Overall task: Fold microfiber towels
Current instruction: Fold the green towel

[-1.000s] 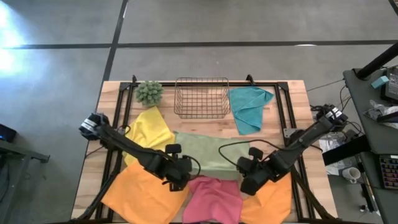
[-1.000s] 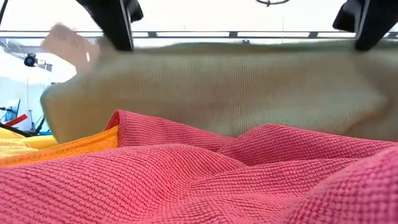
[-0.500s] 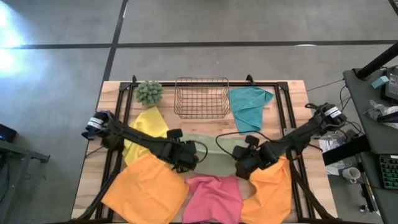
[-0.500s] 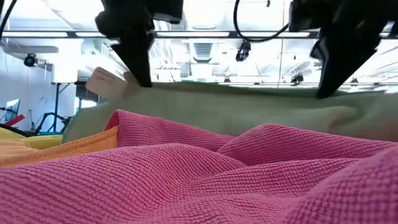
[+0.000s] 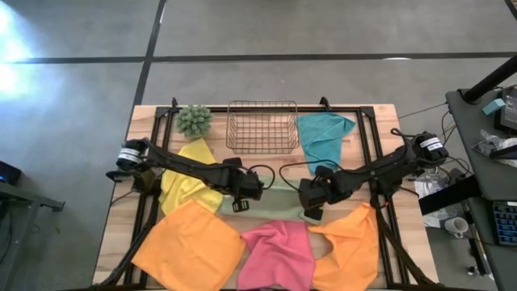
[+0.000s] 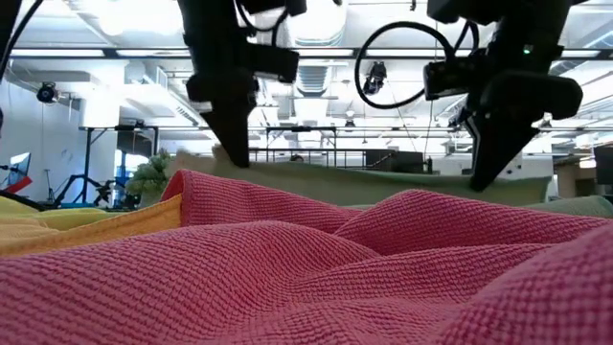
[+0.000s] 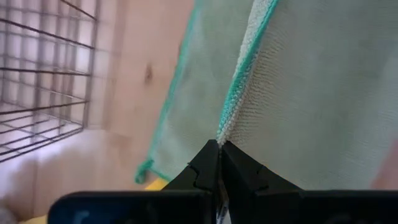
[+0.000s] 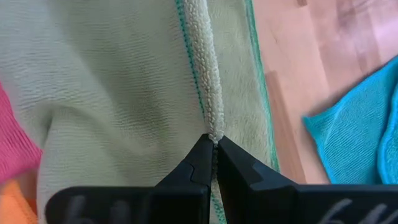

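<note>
The sage green towel (image 5: 279, 200) lies mid-table, its near edge lifted and carried over the rest. My left gripper (image 5: 244, 194) and my right gripper (image 5: 310, 204) are each shut on that edge, one near each end. In the low view the green towel (image 6: 364, 179) is a low ridge between the left gripper (image 6: 236, 158) and the right gripper (image 6: 479, 180). A pink towel (image 5: 279, 255), two orange towels (image 5: 187, 246) (image 5: 351, 246), a yellow towel (image 5: 190, 179) and a teal towel (image 5: 323, 139) lie flat around it. My left gripper pinches the green towel's teal-stitched edge (image 7: 225, 127) between its two fingertips, coming from above and slanting down. That edge is held up off the table, and the cloth below it lies on the tabletop. My right gripper pinches the same towel's stitched edge (image 8: 211, 127) between its two fingertips, slanting down from above. The held edge is raised, and the cloth runs to the other gripper as a nearly straight ridge (image 6: 364, 179).
A wire basket (image 5: 261, 125) stands at the far middle of the table, with a fuzzy green plant ball (image 5: 194, 120) to its left. The pink towel (image 6: 306, 268) fills the foreground of the low view. Black frame rails run along the table's sides.
Both grippers, still shut, have moved toward the table's far edge and downward, drawing closer together. The green towel's held edge has come down from hanging high and has been carried over the rest of the towel, which stayed on the table.
</note>
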`<action>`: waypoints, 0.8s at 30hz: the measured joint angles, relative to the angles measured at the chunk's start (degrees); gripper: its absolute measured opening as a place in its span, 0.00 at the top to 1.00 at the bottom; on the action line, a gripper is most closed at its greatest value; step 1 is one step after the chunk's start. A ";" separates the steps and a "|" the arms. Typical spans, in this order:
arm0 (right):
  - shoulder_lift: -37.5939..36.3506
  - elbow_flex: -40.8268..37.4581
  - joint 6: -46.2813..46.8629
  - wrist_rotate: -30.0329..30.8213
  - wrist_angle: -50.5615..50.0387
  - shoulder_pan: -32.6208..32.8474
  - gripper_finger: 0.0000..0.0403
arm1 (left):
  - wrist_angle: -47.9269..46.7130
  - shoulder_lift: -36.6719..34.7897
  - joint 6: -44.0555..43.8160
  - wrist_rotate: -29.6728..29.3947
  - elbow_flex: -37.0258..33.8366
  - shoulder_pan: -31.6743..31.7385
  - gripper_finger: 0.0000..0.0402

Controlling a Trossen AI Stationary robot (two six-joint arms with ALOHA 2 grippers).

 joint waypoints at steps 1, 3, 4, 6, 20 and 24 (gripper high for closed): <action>0.00 0.00 -0.54 -0.01 0.05 -0.23 0.98 | 0.34 0.00 0.04 -0.02 -0.29 0.30 1.00; 0.00 -0.14 -0.80 -0.55 -0.02 -0.68 0.98 | 1.57 -0.06 0.09 -0.59 -0.76 0.88 1.00; 0.00 -0.25 -0.95 -0.82 0.01 -0.89 0.98 | 2.00 -0.07 0.11 -0.68 -0.97 1.23 1.00; 0.00 -0.31 -1.15 -1.11 0.34 -1.01 0.98 | 2.11 -0.04 0.44 -0.69 -1.06 1.81 1.00; 0.00 0.78 -2.26 -0.23 0.34 -1.36 0.79 | 2.54 -0.07 4.07 -0.24 -1.13 2.57 0.72; -0.13 2.24 -2.68 2.96 -4.06 -1.51 0.69 | -0.09 -0.07 4.10 -0.24 -0.55 3.00 0.62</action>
